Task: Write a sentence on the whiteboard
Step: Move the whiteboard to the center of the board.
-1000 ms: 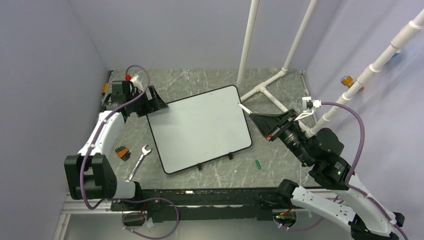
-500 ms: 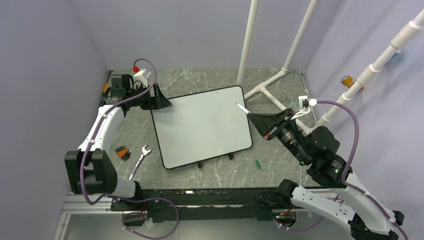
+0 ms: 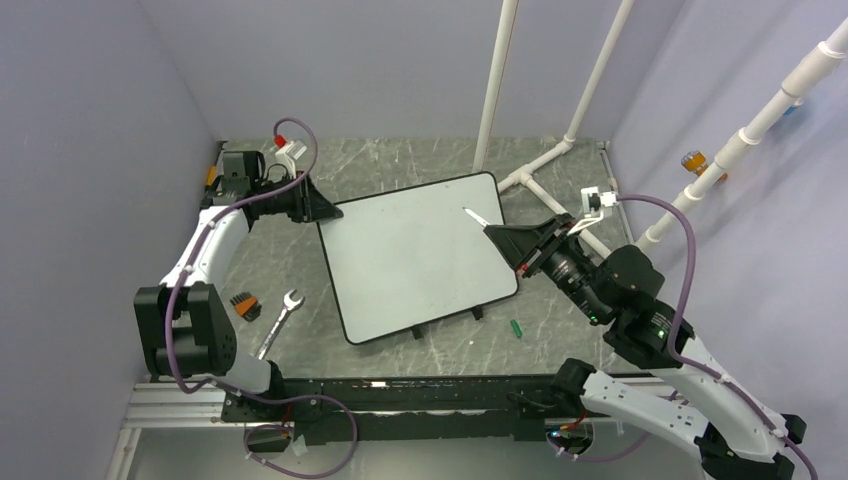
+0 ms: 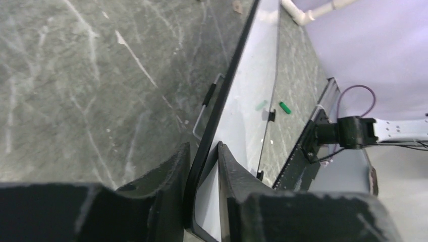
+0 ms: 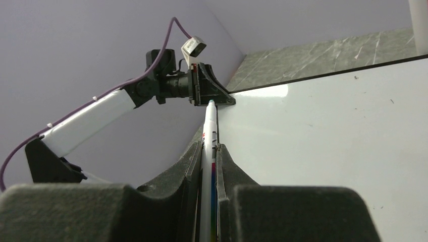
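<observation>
Moved: whiteboard [image 3: 420, 255] has slid right and rotated in the last second, and left gripper [image 3: 322, 210] has closed onto it.
Left gripper's jaws are narrowed on the board's black rim at the far-left corner; board is tilted mid-worktop [image 3: 400, 170], far edge raised. Right gripper [image 3: 494, 233] is clamped tight on a marker [image 3: 477, 217], tip over the far-right part of the board, contact can't tell. Surface reads blank, so the sentence isn't started and all writing is left. Looks like steadying the board before the first stroke.
</observation>
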Motion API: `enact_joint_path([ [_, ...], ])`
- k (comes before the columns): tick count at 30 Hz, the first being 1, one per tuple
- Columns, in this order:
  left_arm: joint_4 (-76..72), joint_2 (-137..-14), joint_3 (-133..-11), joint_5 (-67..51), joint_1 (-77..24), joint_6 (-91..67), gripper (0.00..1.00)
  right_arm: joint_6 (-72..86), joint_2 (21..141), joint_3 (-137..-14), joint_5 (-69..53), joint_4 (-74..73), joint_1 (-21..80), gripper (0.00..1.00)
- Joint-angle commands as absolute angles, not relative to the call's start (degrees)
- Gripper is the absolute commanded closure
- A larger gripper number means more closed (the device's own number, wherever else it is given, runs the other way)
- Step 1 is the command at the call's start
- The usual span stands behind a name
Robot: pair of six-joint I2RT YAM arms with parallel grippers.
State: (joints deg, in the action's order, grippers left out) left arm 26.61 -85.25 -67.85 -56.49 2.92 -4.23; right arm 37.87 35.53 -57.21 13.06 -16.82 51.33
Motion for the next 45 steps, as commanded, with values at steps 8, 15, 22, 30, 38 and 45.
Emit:
enact_joint_path([
  [8, 16.2, -71.1, -56.2, -59.7, 2.1, -4.0, 0.85, 35.2, 40.6, -57.4, 8.2, -12.5, 51.3, 1.0],
  [15, 8.8, -59.2, -46.5, -52.3, 1.0, 1.6, 0.88, 34.5, 43.1, -56.7, 6.6, -11.5, 51.3, 1.0],
  [22, 14.0, -58.5, -47.4, -48.9, -1.5, 11.3, 0.91, 31.7, 46.5, -57.0, 4.3, -11.4, 51.2, 1.0],
  [30, 14.8, -59.2, -46.0, -44.3, -6.1, 20.7, 1.0, 29.6, 48.6, -56.5, 1.2, -10.4, 51.3, 1.0],
  [38, 15.5, -56.4, -46.7, -42.2, -7.0, 24.0, 1.0, 29.1, 49.7, -55.5, -1.2, -9.3, 51.3, 1.0],
  [45, 24.1, -54.5, -52.1, -36.7, -8.3, 27.7, 1.0, 27.9, 52.6, -56.5, -4.0, -9.3, 51.2, 1.0],
])
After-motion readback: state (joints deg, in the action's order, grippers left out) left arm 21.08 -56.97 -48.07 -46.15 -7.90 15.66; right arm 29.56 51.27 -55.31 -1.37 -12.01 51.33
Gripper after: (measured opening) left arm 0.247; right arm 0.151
